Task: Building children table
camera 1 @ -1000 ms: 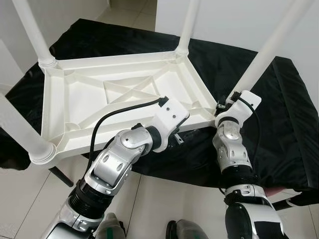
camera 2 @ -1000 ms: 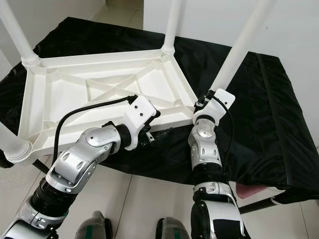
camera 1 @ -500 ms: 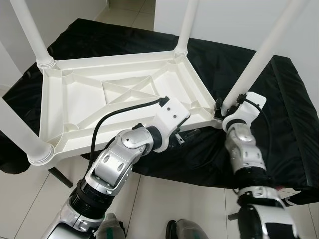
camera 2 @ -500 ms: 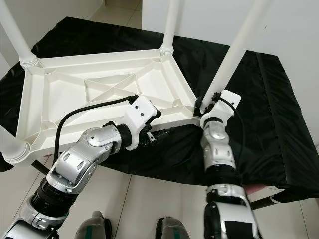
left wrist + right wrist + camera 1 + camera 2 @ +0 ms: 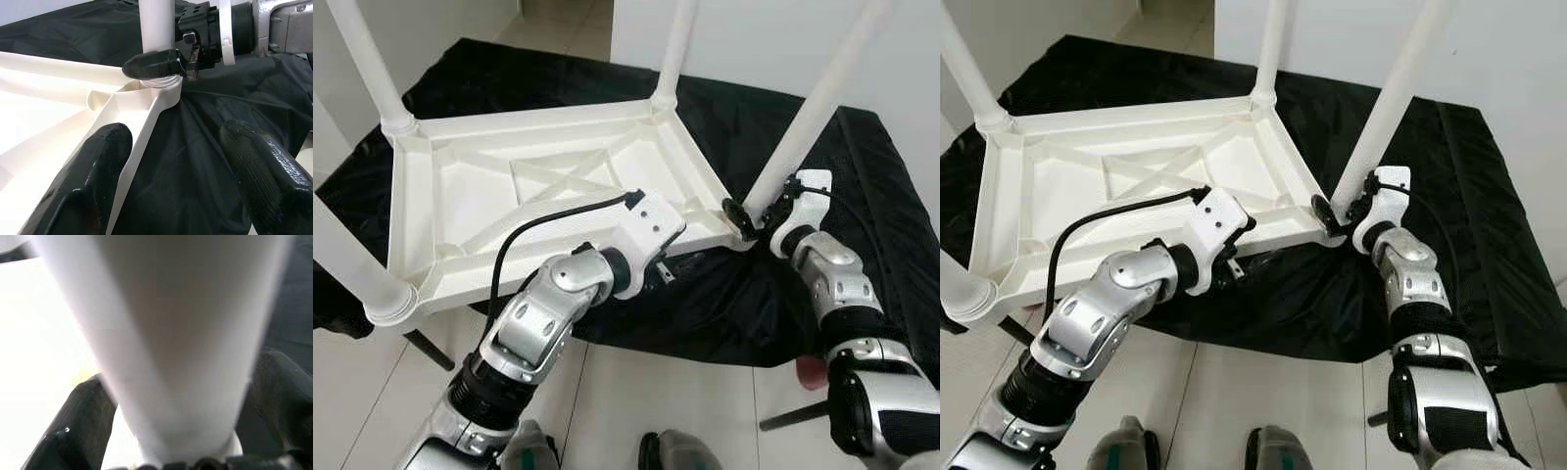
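While the white children's table (image 5: 538, 196) lies upside down on the black cloth (image 5: 862, 196), the right gripper (image 5: 751, 213) has its two black fingers pinched around the base of the near right leg (image 5: 808, 122), right where that leg meets the table's corner socket. And look at the right wrist view: the leg's white tube runs straight between the two fingers (image 5: 78, 426), one on each side! The left gripper (image 5: 171, 161) sits at the table's near edge, just short of that same corner, jaws spread wide, the rim passing by one finger and nothing gripped.

The table is white moulded plastic, underside up, with crossed ribs in a rectangular frame. Four round white legs stand up from the corners; the near right one leans outward.

Compared with a second ago, the right forearm has swung out to the right and now comes at the leg from the side instead of from below. The left arm has stayed put at the near rim.
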Available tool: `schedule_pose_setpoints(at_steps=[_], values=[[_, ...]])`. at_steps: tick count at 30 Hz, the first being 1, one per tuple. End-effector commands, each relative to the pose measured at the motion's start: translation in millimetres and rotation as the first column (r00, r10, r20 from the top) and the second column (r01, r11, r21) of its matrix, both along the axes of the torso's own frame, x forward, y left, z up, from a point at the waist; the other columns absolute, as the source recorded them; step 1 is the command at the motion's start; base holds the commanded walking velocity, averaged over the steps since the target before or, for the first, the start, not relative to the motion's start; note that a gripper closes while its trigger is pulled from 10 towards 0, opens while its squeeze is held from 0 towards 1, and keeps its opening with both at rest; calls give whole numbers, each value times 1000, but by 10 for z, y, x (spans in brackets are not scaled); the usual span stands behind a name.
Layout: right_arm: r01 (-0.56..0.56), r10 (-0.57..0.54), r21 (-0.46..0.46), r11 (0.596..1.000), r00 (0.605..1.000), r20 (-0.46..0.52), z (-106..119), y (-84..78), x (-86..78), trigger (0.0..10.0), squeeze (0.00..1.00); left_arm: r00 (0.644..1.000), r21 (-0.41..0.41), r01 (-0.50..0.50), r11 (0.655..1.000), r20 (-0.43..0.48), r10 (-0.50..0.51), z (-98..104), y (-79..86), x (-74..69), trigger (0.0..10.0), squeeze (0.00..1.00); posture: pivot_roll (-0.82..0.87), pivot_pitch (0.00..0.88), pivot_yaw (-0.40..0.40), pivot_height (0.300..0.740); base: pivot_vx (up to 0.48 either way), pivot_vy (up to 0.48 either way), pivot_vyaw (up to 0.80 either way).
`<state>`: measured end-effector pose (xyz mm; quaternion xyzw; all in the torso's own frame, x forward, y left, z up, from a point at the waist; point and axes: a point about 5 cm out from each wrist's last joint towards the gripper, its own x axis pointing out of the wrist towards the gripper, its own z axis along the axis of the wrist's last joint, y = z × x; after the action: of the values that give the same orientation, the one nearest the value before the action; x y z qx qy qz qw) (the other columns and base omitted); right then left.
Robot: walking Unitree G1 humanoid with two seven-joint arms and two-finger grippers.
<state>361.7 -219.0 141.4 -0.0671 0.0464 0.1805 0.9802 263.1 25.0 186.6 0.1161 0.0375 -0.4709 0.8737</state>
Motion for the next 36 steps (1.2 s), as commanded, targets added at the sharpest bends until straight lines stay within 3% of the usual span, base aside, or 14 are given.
schedule_pose_setpoints(at_steps=[1, 6, 7, 8, 19, 25, 27, 30, 31, 33, 34, 36], values=[[-42, 42, -27, 999, 999, -3, 13, 14, 23, 10000, 0, 1000, 3, -1, 1000, 10, 1, 26, 2, 4, 10000, 0, -17, 15, -40, 740, 0, 0, 0], [-85, 85, -28, 996, 996, -6, 52, 79, 84, 10000, 0, 1000, 6, -1, 1000, 12, 1, 28, 10, 6, 10000, 0, -10, 11, -38, 740, 0, 0, 0], [-93, 93, -33, 995, 996, -7, 51, 103, 96, 2314, 0, 1000, 6, -2, 1000, 13, 2, 31, 10, 5, 10000, 0, -8, 13, -39, 740, 0, 0, 0], [-98, 98, -36, 995, 995, -10, 44, 120, 101, 0, 0, 1000, 6, -4, 1000, 14, 4, 33, 11, 4, 10000, 0, -1, 12, -43, 740, 0, 0, 0], [-96, 96, -2, 995, 995, -32, -61, 47, 59, 0, 0, 1000, 4, -12, 1000, 13, 12, 30, 21, -11, 10000, 0, -5, 14, -47, 740, 0, 0, 0], [-36, 36, 33, 999, 999, -4, -76, -2, 29, 0, 0, 1000, 2, -7, 1000, 10, 7, 28, 7, -12, 10000, 0, -12, 20, -46, 740, 0, 0, 0], [9, -10, 49, 999, 1000, 12, -71, -19, 28, 0, 0, 1000, 2, -5, 1000, 9, 5, 25, 5, -16, 10000, 0, -17, 23, -45, 740, 0, 0, 0], [173, -182, 114, 978, 981, 74, -30, 16, -7, 0, 0, 1000, 2, 3, 1000, 5, -3, 17, -3, -29, 10000, 0, -25, 26, -42, 740, 0, 0, 0], [173, -182, 114, 978, 981, 74, -30, 16, -7, 0, 0, 1000, 2, 3, 1000, 5, -3, 17, -3, -29, 10000, 0, -25, 26, -42, 740, 0, 0, 0], [336, -352, 167, 927, 933, 74, -56, 58, -70, 0, 0, 1000, 2, 7, 1000, 2, -7, 12, -11, -33, 10000, 0, -27, 28, -45, 740, 0, 0, 0], [336, -352, 167, 927, 933, 74, -56, 58, -70, 0, 0, 1000, 2, 7, 1000, 2, -7, 12, -11, -33, 10000, 0, -27, 28, -45, 740, 0, 0, 0], [432, -449, 174, 885, 891, 70, -100, 116, -138, 0, 0, 1000, 2, 11, 1000, 1, -11, 8, -17, -41, 10000, 0, -32, 29, -45, 740, 0, 0, 0]])
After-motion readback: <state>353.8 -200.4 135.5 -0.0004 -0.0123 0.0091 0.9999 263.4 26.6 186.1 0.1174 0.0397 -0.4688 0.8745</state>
